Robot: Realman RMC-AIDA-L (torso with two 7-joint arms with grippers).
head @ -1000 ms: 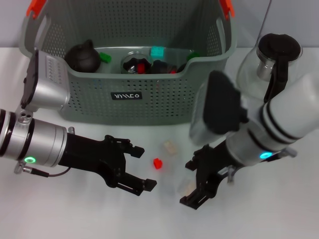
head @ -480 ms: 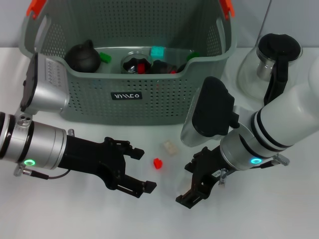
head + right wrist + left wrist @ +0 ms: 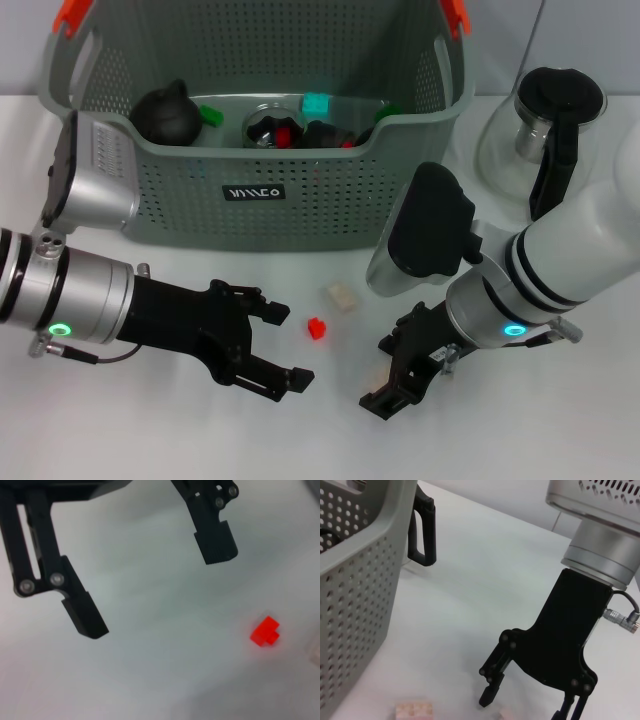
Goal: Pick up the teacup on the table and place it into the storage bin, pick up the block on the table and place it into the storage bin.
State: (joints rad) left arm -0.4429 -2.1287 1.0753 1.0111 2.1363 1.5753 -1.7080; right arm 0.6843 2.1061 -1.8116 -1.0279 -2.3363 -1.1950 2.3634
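Note:
The storage bin (image 3: 250, 215) stands at the back of the table, and a clear glass teacup (image 3: 268, 125) sits inside it among small pieces. On the table in front lie a red block (image 3: 317, 327) (image 3: 265, 631), a pale block (image 3: 341, 296) (image 3: 413, 711) and a second pale block (image 3: 378, 380) (image 3: 508, 714). My right gripper (image 3: 378, 375) (image 3: 525, 707) is open, low over the table, with its fingers on either side of that second pale block. To the left of the red block, my left gripper (image 3: 292, 345) (image 3: 156, 590) hangs open and holds nothing.
A glass carafe (image 3: 545, 130) with a black lid and handle stands right of the bin. A black teapot (image 3: 165, 112), a teal block (image 3: 316, 103) and green pieces lie inside the bin. The white table (image 3: 180, 440) stretches forward to the near edge.
My right arm has shifted slightly and settled lower, its fingers now around the pale block near the front. The left gripper and the blocks have barely moved.

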